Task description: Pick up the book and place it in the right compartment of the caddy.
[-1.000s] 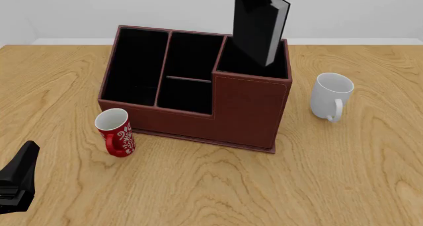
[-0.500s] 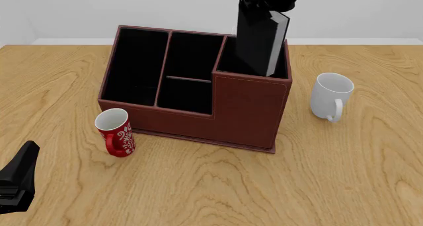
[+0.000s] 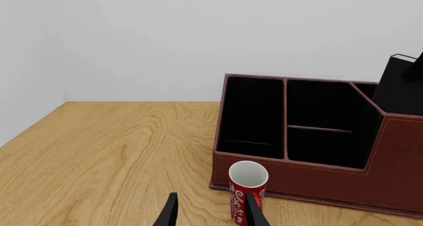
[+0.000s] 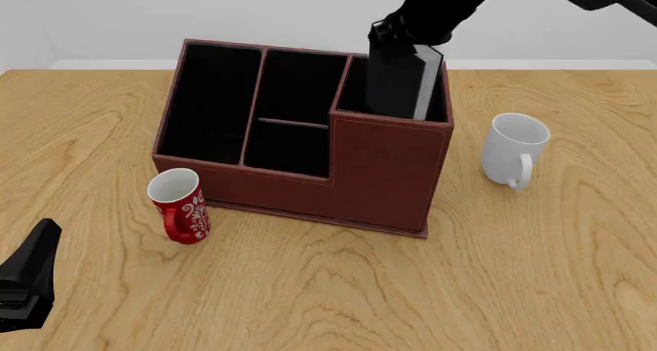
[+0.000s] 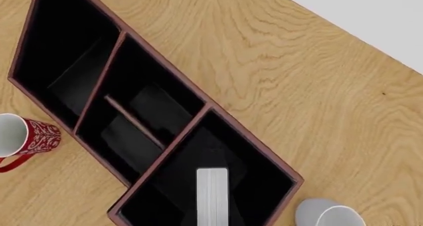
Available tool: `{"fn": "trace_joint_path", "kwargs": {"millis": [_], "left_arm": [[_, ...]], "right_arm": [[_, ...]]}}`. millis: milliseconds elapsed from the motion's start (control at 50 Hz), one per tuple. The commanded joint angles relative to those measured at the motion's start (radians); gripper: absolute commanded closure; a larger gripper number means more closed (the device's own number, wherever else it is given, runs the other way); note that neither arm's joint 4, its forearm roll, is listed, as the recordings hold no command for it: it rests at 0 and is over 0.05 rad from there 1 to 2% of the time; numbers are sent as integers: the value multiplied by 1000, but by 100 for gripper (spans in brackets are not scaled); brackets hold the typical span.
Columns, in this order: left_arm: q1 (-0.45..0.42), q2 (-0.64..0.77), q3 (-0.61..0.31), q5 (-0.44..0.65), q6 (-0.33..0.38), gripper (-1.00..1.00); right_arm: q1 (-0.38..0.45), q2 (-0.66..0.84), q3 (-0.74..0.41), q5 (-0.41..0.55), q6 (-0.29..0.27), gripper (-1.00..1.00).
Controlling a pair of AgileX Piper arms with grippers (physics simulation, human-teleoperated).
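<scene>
The black book [image 4: 398,78] stands upright in the caddy's right compartment [image 4: 352,95], its lower part hidden behind the high reddish-brown front wall. My right gripper [image 4: 393,29] is shut on the book's top edge, straight above the compartment. In the right wrist view the book's white-grey page edges [image 5: 212,196] point down into that compartment [image 5: 182,181]. The caddy [image 4: 385,174] sits mid-table and also shows in the left wrist view [image 3: 396,156], with the book's top [image 3: 399,87] sticking out. My left gripper [image 4: 31,270] is open and empty at the near left; its fingers [image 3: 170,213] show in the left wrist view.
A red patterned mug [image 4: 180,205] stands at the caddy's front left corner, close ahead of the left gripper [image 3: 247,189]. A white mug [image 4: 513,147] stands just right of the caddy, near the right compartment [image 5: 324,213]. Bare wooden table [image 4: 339,289] lies in front.
The right gripper has lowered the book further into the right compartment, so less of it shows above the rim. The left arm has not moved.
</scene>
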Motion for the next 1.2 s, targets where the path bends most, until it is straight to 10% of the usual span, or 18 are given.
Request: {"fn": "trace_joint_path", "kwargs": {"millis": [20,880,900,1200], "left_arm": [[0,0,0,0,0,-100],[0,0,0,0,0,-100],[0,0,0,0,0,-100],[0,0,0,0,0,-100]], "right_arm": [[-3,-11,65,-56,36,100],[-36,59,123,-139,34,100],[-33,55,125,-139,34,-100],[-40,26,104,-114,33,-100]]}}
